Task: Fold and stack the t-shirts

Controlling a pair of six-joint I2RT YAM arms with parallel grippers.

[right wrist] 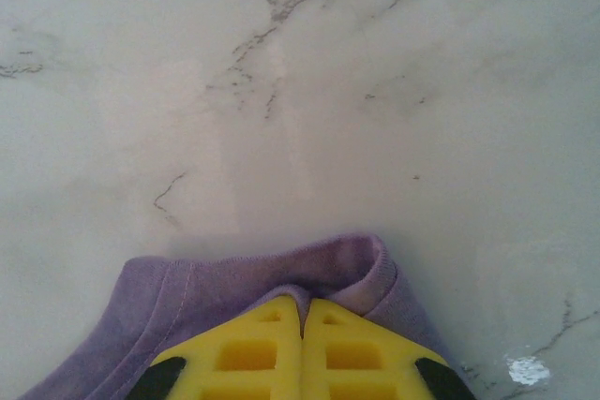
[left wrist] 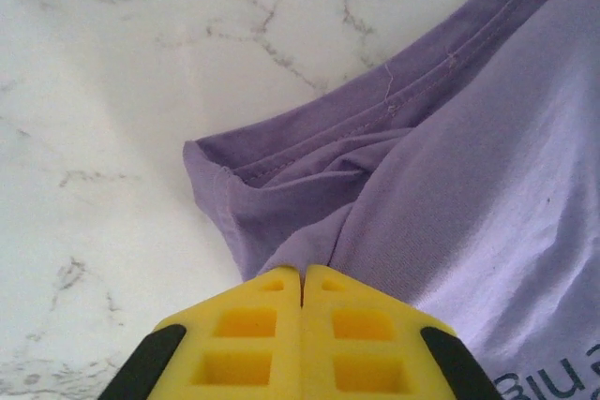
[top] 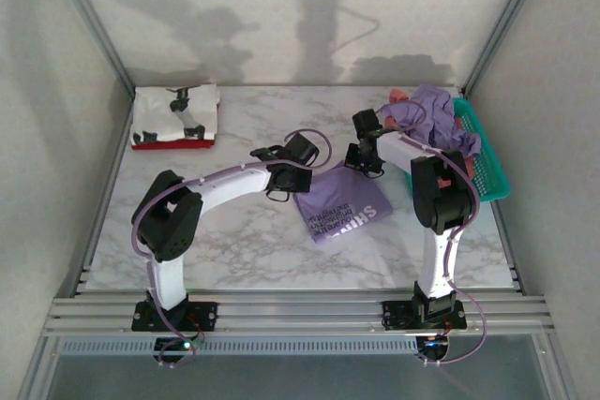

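Lavender t-shirt (top: 342,205) with white lettering lies on the middle of the marble bench (top: 234,250). The left tool (left wrist: 302,278) is pressed together and pinches its gathered edge. The right tool (right wrist: 304,311) is pressed together on its rolled hem. At the far left corner, a folded white t-shirt (top: 173,110) rests on a red t-shirt (top: 169,144). A crumpled purple t-shirt (top: 436,114) lies over the teal basket (top: 492,170).

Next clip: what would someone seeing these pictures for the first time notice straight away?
A lavender t-shirt with white lettering lies mid-table, with the left gripper and right gripper each shut on its far edge. A folded white printed t-shirt sits on a red t-shirt at the far left corner, and a teal basket on the right holds crumpled purple cloth.
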